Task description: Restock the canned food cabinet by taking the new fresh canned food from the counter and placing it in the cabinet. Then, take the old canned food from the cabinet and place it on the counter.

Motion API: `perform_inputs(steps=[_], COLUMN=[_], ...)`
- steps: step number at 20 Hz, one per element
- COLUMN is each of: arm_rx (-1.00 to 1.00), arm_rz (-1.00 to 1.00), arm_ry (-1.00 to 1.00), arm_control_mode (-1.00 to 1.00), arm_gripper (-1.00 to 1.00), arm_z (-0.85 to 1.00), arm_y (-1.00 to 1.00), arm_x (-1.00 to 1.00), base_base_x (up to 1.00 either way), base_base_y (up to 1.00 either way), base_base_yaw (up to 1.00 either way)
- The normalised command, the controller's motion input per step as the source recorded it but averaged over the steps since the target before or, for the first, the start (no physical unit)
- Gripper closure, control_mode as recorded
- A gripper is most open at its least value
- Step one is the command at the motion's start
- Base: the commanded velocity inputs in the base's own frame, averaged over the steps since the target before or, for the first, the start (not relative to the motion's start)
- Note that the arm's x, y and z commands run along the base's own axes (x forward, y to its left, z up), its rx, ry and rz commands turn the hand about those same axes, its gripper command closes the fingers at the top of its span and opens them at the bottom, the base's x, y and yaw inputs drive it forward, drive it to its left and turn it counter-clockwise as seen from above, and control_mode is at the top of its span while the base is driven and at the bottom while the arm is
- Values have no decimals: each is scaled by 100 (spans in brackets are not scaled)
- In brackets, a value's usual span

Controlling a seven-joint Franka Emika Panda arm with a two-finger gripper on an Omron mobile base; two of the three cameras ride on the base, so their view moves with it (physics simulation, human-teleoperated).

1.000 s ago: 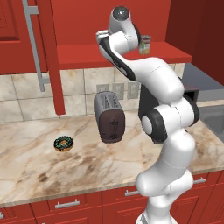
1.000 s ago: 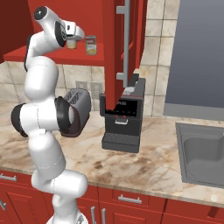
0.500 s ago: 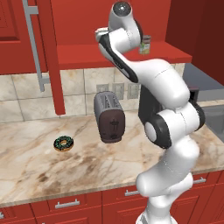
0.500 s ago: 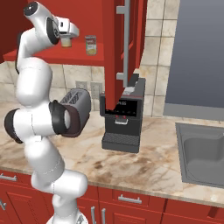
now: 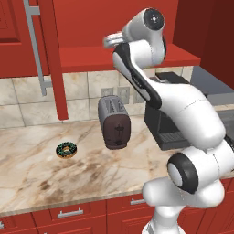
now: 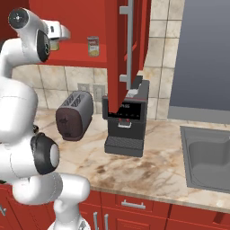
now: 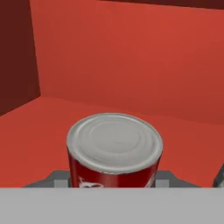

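In the hand view the old canned food (image 7: pixel 114 142), a red-labelled tin with a ribbed silver lid, stands upright on the red shelf board. My gripper (image 7: pixel 112 178) is shut on it, one finger on each side. In the right base view the gripper (image 6: pixel 54 41) is at the left part of the cabinet (image 6: pixel 76 56) shelf. The new fresh canned food (image 6: pixel 93 46), with its green-yellow label, stands on the same shelf to the right, apart from the hand. In the left base view the arm reaches into the cabinet (image 5: pixel 91 58) and hides both tins. The counter (image 5: pixel 36 169) lies below.
The cabinet doors hang open, their grey bar handles (image 6: pixel 129 40) to the left and right of the shelf. A toaster (image 5: pixel 114 122), a black coffee machine (image 6: pixel 126 121) and a donut (image 5: pixel 66 149) are on the counter. A sink (image 6: pixel 211 157) lies at the right.
The jaws have closed on the red tin. The upper arm has swung left along the shelf, away from the green-yellow tin, which has not moved.
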Motion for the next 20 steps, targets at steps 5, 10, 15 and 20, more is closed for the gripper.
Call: perform_inputs(steps=[5,10,15,20], arm_rx=[-3,-19,-30,-6], arm_rz=[38,41,38,34], arm_ry=[14,33,41,9], arm_control_mode=[-100,-100,-100,-100], arm_gripper=[100,100,100,100], arm_z=[-4,-85,-100,-100], arm_y=[-9,5,62,76], arm_x=[-100,-100,-100,-90], base_base_x=[0,0,0,0], base_base_y=[0,0,0,0], base_base_yaw=[0,0,0,0])
